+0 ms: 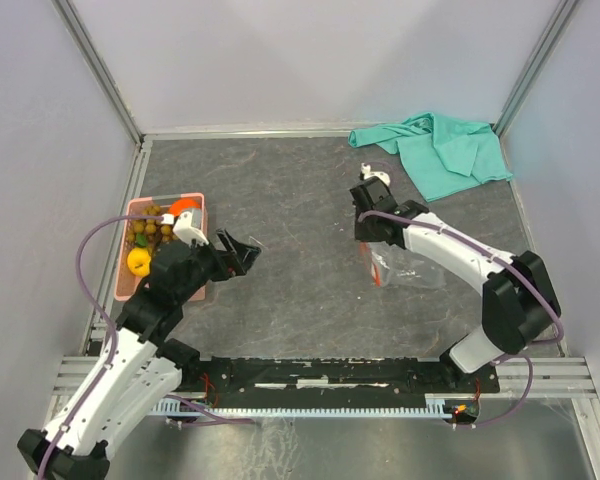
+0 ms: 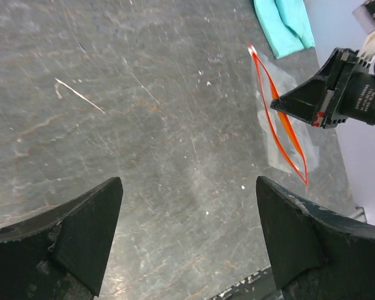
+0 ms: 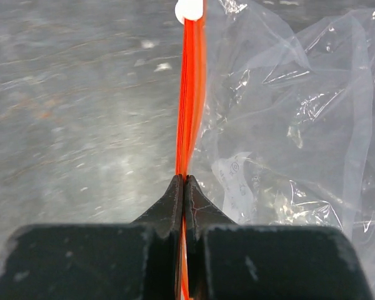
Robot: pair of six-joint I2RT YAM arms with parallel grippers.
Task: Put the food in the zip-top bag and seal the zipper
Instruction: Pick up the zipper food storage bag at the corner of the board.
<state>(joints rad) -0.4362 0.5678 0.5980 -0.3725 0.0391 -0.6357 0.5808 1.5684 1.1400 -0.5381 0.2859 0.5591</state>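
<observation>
The clear zip-top bag (image 1: pixel 410 268) lies right of the table's middle, crumpled, with nothing visible in it. It also shows in the right wrist view (image 3: pixel 287 125). My right gripper (image 1: pixel 370 238) is shut on its orange-red zipper (image 3: pixel 190 94), the strip pinched between the fingertips (image 3: pixel 184 181). A white slider (image 3: pixel 189 9) sits at the strip's far end. The food lies in a pink basket (image 1: pixel 202 203) at the left: an orange (image 1: pixel 185 207), a round yellow item (image 1: pixel 138 261) and brown berries (image 1: pixel 152 228). My left gripper (image 1: pixel 242 252) is open and empty just right of the basket, above bare table (image 2: pixel 187 187).
A teal cloth (image 1: pixel 442 150) lies crumpled at the back right corner. Grey walls and metal rails close in the table on three sides. From the left wrist, the zipper (image 2: pixel 281 125) and the right gripper (image 2: pixel 306 103) show at the upper right.
</observation>
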